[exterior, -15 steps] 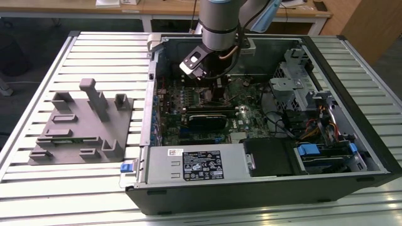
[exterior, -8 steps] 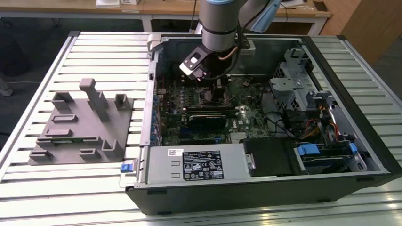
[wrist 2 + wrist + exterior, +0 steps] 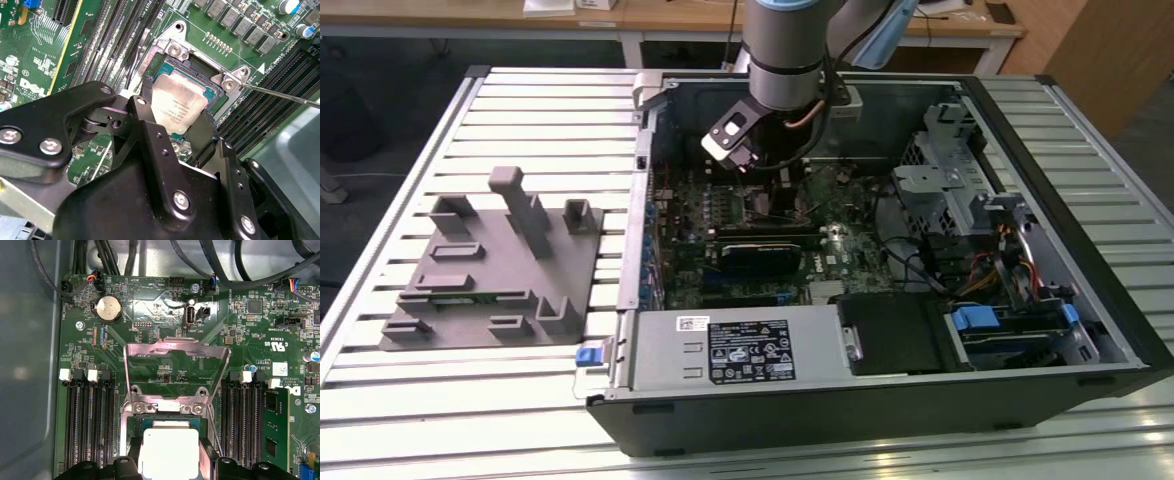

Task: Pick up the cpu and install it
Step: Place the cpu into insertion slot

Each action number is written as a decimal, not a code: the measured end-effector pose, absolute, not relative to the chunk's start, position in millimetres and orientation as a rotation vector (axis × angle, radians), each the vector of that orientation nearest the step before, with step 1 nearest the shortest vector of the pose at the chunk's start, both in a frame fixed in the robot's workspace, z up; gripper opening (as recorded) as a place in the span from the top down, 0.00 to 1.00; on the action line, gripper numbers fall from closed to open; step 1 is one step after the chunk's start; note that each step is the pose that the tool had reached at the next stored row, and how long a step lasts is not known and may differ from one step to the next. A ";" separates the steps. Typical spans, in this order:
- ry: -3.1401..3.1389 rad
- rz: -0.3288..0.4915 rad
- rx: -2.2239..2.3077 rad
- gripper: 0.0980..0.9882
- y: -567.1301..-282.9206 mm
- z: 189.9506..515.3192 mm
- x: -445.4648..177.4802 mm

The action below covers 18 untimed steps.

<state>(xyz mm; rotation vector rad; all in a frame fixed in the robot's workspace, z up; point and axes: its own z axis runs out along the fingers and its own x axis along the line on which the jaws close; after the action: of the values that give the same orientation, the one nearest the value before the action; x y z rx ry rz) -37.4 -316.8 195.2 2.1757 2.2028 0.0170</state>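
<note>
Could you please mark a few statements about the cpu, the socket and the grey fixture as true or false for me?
1. The pincer grips the cpu by two opposite edges. True.
2. The cpu is at the motherboard socket. True.
3. The metal load plate is closed down over the cpu. False: it stands swung open, away from the cpu.
4. The grey fixture sits inside the computer case. False: it lies on the slatted table, to the exterior view's left of the case.
</note>
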 end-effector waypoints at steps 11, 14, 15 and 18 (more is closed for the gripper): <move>2.203 0.017 2.176 0.43 -316.8 195.0 -37.4; 2.204 0.021 2.178 0.43 -316.4 194.9 -37.4; 2.205 0.022 2.178 0.43 -316.0 194.9 -37.4; 2.206 0.025 2.179 0.43 -315.4 194.8 -37.4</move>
<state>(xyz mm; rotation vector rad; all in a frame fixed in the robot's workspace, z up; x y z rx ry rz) -37.4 -315.4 194.8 2.1793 2.2062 0.0250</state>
